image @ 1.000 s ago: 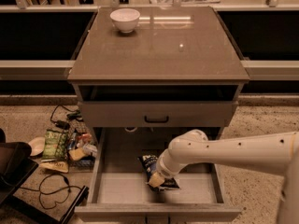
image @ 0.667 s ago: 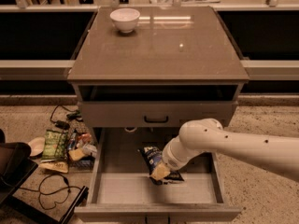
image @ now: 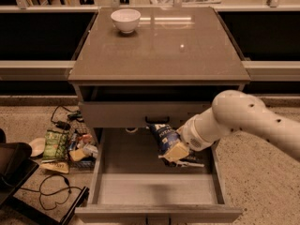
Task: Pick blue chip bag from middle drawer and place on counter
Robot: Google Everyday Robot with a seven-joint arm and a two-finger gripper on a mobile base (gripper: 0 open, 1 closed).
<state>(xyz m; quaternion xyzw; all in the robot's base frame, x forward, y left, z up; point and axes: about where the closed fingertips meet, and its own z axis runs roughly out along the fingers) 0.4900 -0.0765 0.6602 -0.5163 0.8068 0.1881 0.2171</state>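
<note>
The blue chip bag (image: 164, 136) hangs upright in my gripper (image: 174, 152), lifted above the pale floor of the open middle drawer (image: 140, 182). The gripper is shut on the bag's lower end, right of the drawer's centre and just below the closed drawer front above. My white arm (image: 239, 118) reaches in from the right. The counter (image: 159, 46) is the glossy grey-brown top of the cabinet, above and behind the gripper.
A white bowl (image: 125, 19) stands at the counter's back left. The upper drawer front with a black handle (image: 157, 120) overhangs the bag. A green bag (image: 55, 144), other snacks and black cables (image: 54, 191) lie on the floor left of the cabinet.
The gripper has risen from the drawer floor with the blue chip bag, carrying it up and back toward the upper drawer front. The arm has lifted with it.
</note>
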